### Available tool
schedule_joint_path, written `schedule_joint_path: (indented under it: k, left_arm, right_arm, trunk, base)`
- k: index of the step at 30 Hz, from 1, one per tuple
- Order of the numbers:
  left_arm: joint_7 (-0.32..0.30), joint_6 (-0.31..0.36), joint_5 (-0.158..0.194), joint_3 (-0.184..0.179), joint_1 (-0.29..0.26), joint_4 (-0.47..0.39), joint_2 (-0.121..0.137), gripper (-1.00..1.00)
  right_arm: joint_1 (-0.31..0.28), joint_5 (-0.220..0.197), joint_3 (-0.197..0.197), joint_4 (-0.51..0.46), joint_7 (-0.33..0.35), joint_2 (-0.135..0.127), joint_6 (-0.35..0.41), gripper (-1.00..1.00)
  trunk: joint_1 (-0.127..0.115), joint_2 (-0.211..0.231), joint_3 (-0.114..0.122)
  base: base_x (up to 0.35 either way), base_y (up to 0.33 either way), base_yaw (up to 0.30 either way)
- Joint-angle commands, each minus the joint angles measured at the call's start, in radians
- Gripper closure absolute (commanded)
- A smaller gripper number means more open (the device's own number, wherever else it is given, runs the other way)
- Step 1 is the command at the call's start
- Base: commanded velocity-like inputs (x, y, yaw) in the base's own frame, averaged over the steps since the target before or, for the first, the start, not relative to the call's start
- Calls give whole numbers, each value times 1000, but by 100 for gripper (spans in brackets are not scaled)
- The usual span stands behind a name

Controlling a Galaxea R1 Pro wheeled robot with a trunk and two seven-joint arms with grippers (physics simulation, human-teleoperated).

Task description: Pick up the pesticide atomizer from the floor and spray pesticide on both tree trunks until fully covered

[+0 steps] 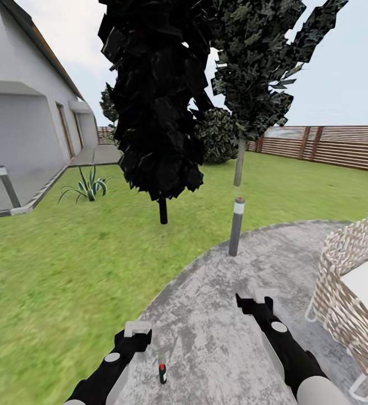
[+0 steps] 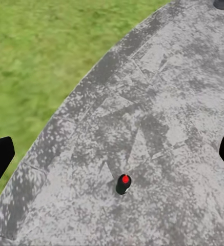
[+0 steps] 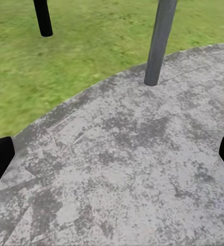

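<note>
Atomizer, small, dark, red-capped, stands on speckled grey paving.

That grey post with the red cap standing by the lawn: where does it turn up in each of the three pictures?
Head view: the grey post stands right of centre, on the paved circle's rim.
Left wrist view: a dark stub on the paving far beyond the red-capped bottle, likely the post's foot.
Right wrist view: its shaft rises from the paving's rim.
Shared landmark: the curved border between grass and paving.
</note>
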Motion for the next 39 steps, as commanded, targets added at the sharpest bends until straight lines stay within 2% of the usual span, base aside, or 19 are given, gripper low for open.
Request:
schedule_joint_path:
  k: [1,15,24,35,39]
  left_arm:
    - [0,0,0,-1,0,0,0,-100]
    - [0,-3,1,0,1,0,0,-100]
    - [0,-3,2,1,1,0,0,-100]
    - [0,-16,-2,2,1,0,2,-100]
    - [0,-30,-2,2,1,0,0,-100]
  right_arm:
    - [0,0,0,0,0,0,0,-100]
    - [-1,0,0,-1,0,0,0,-100]
    - [0,0,0,-1,0,0,0,-100]
    - [0,0,0,-1,0,1,0,-100]
    - [0,0,0,-1,0,2,0,-100]
  trunk:
    - [0,0,0]
    - [0,0,0]
    - [0,0,0]
    - [0,0,-1]
    - [15,-28,-19]
  base:
    - [273,-174,36]
    - [190,-219,5]
    - [299,4,0]
    - [26,5,0]
    - [0,0,0]
